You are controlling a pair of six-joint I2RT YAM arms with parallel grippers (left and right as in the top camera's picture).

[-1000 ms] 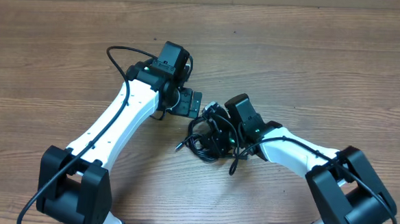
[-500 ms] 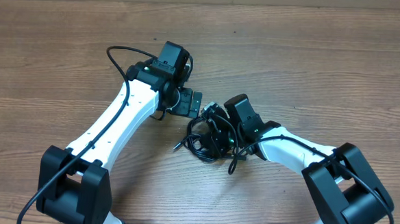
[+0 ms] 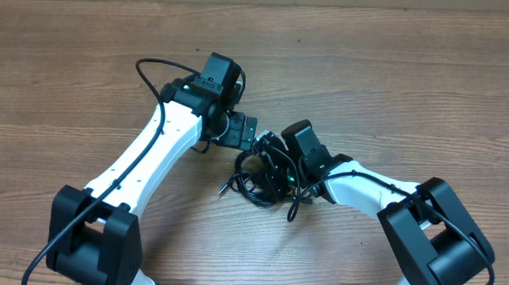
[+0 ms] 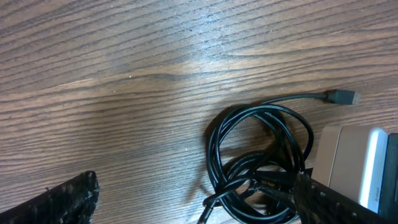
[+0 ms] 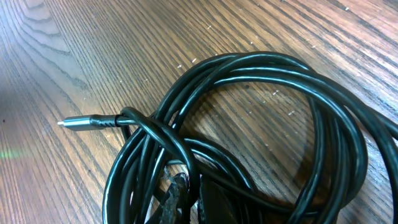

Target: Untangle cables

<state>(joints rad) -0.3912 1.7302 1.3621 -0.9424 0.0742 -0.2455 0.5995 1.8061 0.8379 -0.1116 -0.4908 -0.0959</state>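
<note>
Blk cables (image 3: 254, 186), brn wood-grain tbl (image 3: 398, 71).

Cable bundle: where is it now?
In the overhead view the cable bundle lies mid-table, next to the open left gripper, with the right gripper shut on its strands.

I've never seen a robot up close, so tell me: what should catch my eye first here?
A knot of thin black cables lies in the middle of the wooden table. The right gripper is pinched shut on the tangle, while the left gripper hangs wide open beside it. One plug pokes out loose.
</note>
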